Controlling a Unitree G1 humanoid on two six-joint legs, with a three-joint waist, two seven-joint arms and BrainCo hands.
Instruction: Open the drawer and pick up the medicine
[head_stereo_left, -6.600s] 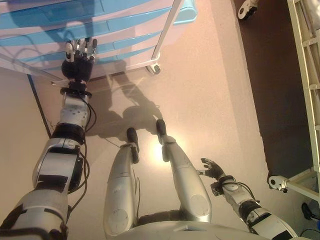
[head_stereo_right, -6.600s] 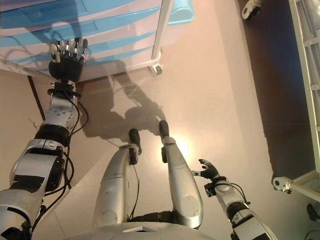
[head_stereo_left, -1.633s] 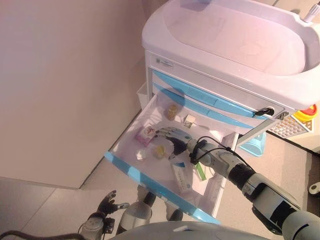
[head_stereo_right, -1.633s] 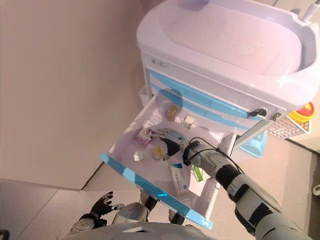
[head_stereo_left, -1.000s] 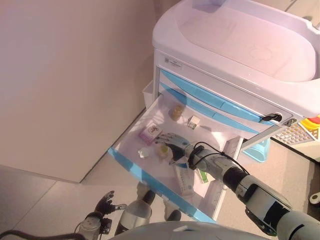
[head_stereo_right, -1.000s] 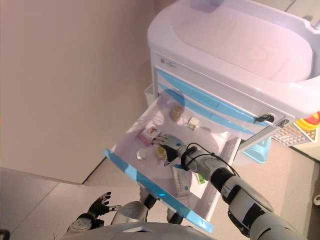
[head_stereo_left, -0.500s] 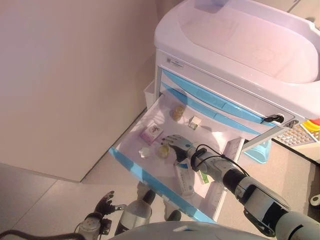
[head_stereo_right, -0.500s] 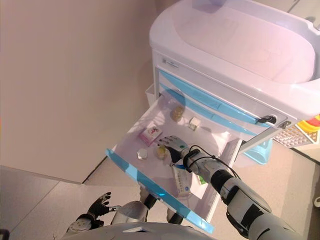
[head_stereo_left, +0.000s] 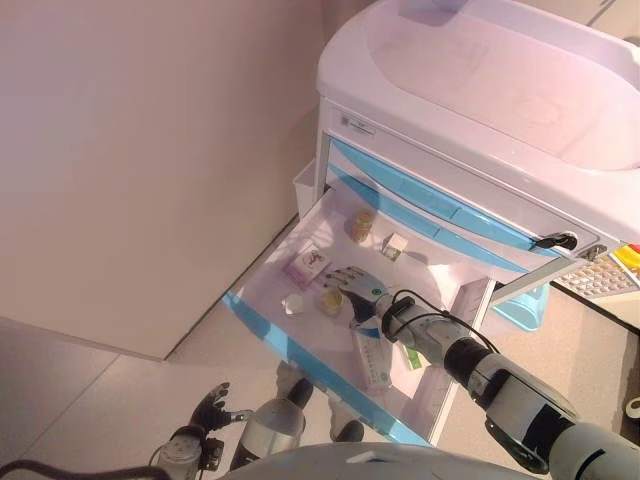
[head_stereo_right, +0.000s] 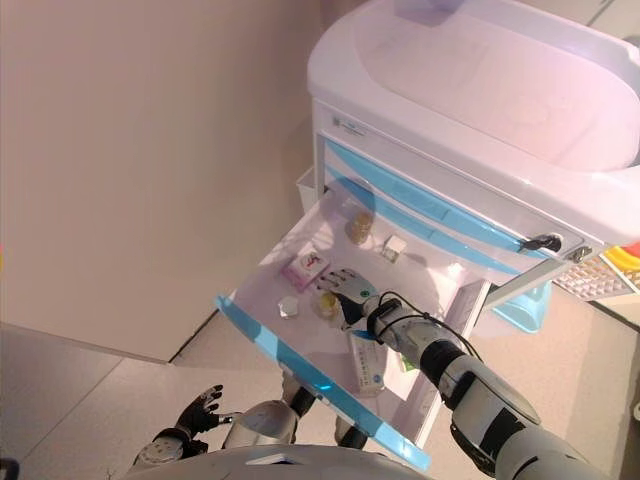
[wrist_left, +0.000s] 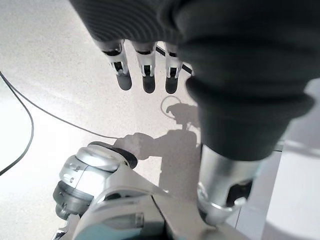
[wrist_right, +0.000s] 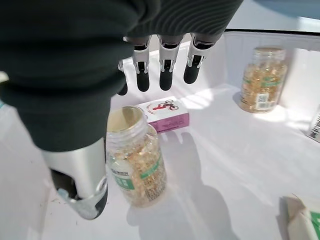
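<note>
The cart's second drawer (head_stereo_left: 300, 352) stands pulled out, white with a blue front. Inside, my right hand (head_stereo_left: 362, 293) hovers open over a small lidless bottle of yellow pills (wrist_right: 136, 170). The thumb (wrist_right: 82, 187) is on one side of the bottle and the straight fingers (wrist_right: 165, 70) reach past its other side, none closed on it. A pink-and-white box (wrist_right: 166, 115) lies just beyond the fingers. A second pill bottle (wrist_right: 259, 80) stands at the drawer's back. My left hand (head_stereo_left: 211, 407) hangs open low by the floor.
Also in the drawer are a small white box (head_stereo_left: 394, 245), a long white-and-blue carton (head_stereo_left: 372, 358), a green packet (head_stereo_left: 411, 354) and a small pale object (head_stereo_left: 293, 304). The white cart top (head_stereo_left: 500, 90) overhangs the drawer. A beige wall (head_stereo_left: 150, 150) stands to the left.
In the oldest frames my left hand reached at shut drawers; now the drawer is open with my right hand inside. Over the last second the hand barely moved and the camera shifted slightly.
</note>
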